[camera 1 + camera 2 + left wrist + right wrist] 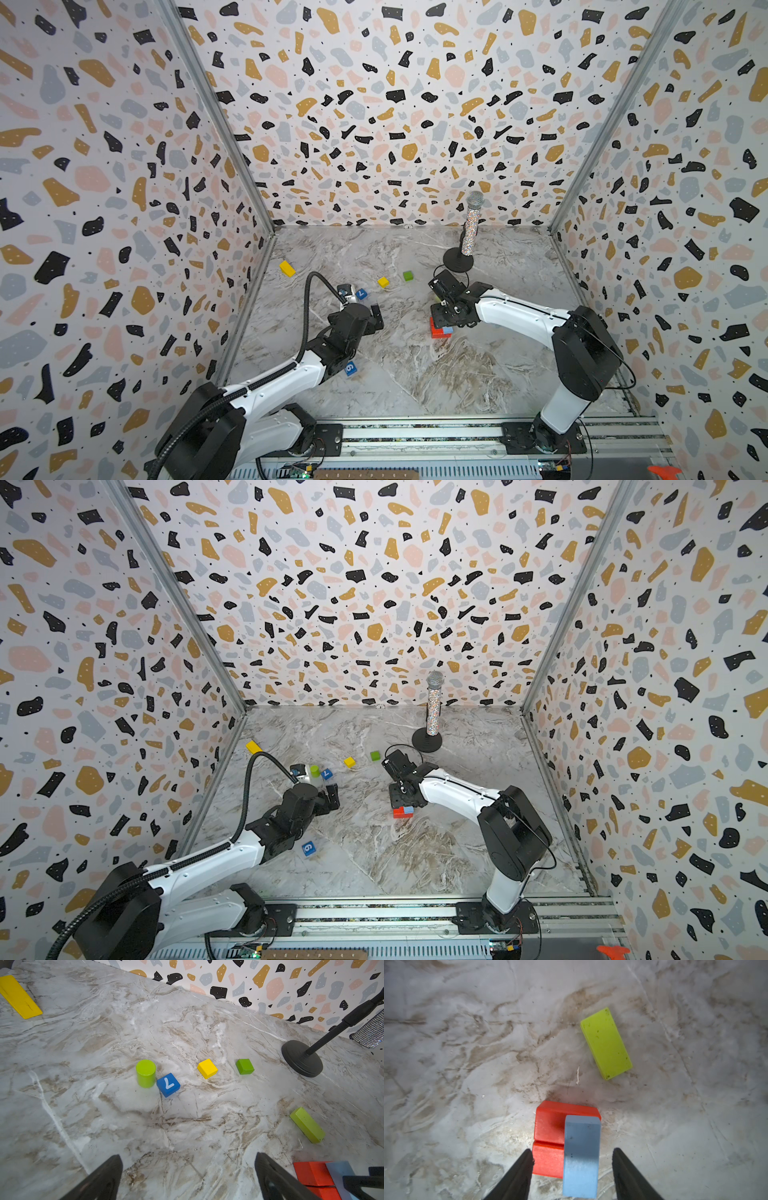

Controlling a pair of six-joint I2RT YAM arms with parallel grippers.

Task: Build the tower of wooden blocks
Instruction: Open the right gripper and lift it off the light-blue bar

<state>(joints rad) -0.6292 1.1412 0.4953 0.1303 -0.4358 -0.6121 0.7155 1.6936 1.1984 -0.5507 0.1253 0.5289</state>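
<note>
Far left, near the left wall: yellow brick (286, 268) flat on the marble table (415, 374), alone.

Left gripper (188, 1167) hangs above the table left of centre, jaws spread wide, nothing between them. Blue cube marked 6 (350, 368) sits nearer, right beside the left arm.

Just beyond the left gripper: lime cylinder (145, 1073) upright, touching or almost touching the blue cube marked 7 (168, 1084) on its right. Further right, apart from each other: yellow cube (383, 282), then green cube (408, 275).

Lime brick (606, 1043) lies flat a little beyond the tower, mostly hidden under the right arm in both top views.

Tower (440, 330) is right of centre, mid-table, only two layers. The bottom layer is two red bricks (550, 1124) edge to edge. A light blue brick (581, 1153) lies on top along their right side.

Right gripper (572, 1159) points down over the tower, jaws parted on either side of the light blue brick with a gap on each side, pinching nothing.

Far right, near the back wall: glittery microphone (471, 226) upright on a round black base (458, 261), clear of the blocks.
</note>
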